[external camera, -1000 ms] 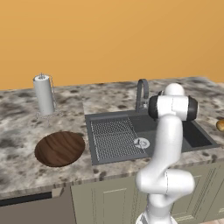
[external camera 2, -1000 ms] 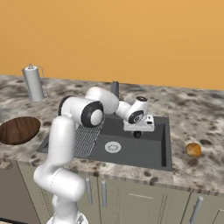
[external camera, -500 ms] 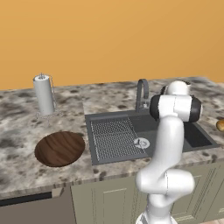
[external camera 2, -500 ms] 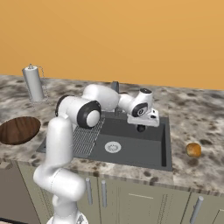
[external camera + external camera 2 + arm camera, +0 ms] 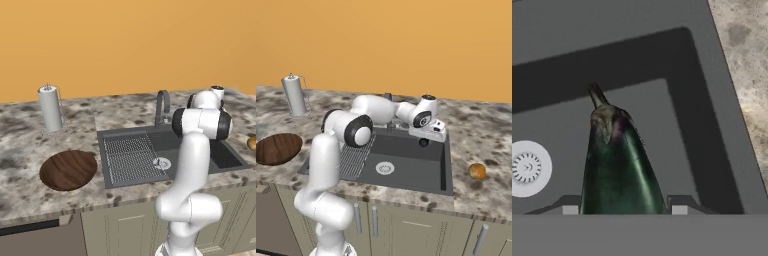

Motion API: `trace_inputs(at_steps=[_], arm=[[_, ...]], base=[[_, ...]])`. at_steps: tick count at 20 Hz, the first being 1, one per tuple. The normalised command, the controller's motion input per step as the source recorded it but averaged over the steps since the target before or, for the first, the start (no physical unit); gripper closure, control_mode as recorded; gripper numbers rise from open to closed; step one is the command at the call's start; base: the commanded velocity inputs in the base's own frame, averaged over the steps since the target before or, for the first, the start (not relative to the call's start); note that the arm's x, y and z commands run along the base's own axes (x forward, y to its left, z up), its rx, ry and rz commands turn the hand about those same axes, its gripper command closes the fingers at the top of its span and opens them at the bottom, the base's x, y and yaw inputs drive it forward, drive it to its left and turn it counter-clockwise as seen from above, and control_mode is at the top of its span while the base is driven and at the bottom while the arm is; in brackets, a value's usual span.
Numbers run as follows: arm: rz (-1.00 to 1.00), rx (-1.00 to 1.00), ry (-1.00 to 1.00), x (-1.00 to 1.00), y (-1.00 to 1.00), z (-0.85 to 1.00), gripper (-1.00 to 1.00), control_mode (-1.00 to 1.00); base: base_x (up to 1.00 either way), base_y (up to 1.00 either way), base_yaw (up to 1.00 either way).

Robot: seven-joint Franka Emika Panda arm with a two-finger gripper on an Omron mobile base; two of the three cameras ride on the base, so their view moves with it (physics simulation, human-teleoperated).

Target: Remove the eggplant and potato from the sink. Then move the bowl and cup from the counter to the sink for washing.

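Note:
My gripper (image 5: 426,138) is shut on the eggplant (image 5: 424,143), a small dark lump hanging above the right rear part of the sink (image 5: 406,156). In the hand view the glossy dark eggplant (image 5: 619,165) rises between the fingertips (image 5: 570,210), stem pointing away, over the sink (image 5: 712,150) floor. The potato (image 5: 477,171) lies on the counter (image 5: 486,145) right of the sink; the left base view has the potato (image 5: 252,143) at its right edge. The brown wooden bowl (image 5: 68,169) rests on the counter left of the sink (image 5: 131,176). The cup is out of view.
A paper towel roll (image 5: 50,107) stands at the back left of the counter. The curved faucet (image 5: 162,106) rises behind the sink. The round silver drain (image 5: 385,168) sits mid-basin, beside the ribbed grid (image 5: 128,155). The orange wall runs behind.
The hand has risen and shifted right with the eggplant in its grip, from inside the basin to above its right rear part. Potato and bowl have not moved.

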Motion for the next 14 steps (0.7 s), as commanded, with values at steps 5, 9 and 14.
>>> trace_inputs(at_steps=[5,9,14], arm=[[-0.21,0.00,0.04,-0.03,-0.39,0.13,1.00,-1.00],[-0.20,0.00,0.00,0.00,-0.45,0.09,1.00,-1.00],[-0.18,0.00,0.00,0.00,-0.45,0.05,1.00,-1.00]], base=[[0.00,0.00,0.00],[0.00,0.00,0.00],[0.00,0.00,0.00]])
